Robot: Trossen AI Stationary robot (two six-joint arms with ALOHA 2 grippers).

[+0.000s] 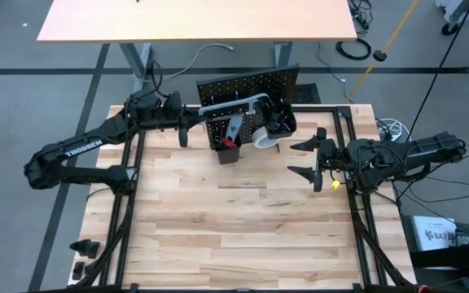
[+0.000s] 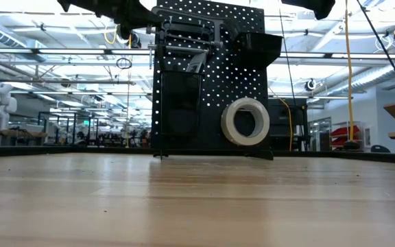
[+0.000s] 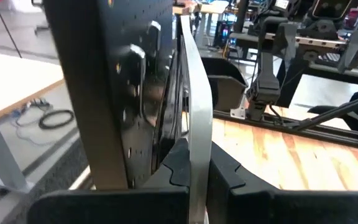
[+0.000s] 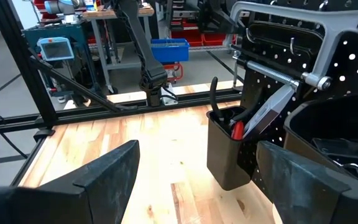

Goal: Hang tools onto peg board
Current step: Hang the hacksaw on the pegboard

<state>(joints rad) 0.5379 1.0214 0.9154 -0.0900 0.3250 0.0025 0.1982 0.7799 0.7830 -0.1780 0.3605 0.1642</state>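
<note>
The left gripper (image 3: 191,180) was clenched on the grey bar clamp (image 1: 233,103), holding it against the top of the peg board (image 1: 255,85) at the table's (image 1: 234,236) far edge. The right gripper (image 1: 312,159) hung released and empty over the table, near the board's right side. 2 bins were on the board: the left bin (image 4: 227,149) held pliers (image 4: 213,93) and a screwdriver (image 4: 236,129). A tape roll (image 2: 246,121) hung low on the board.
</note>
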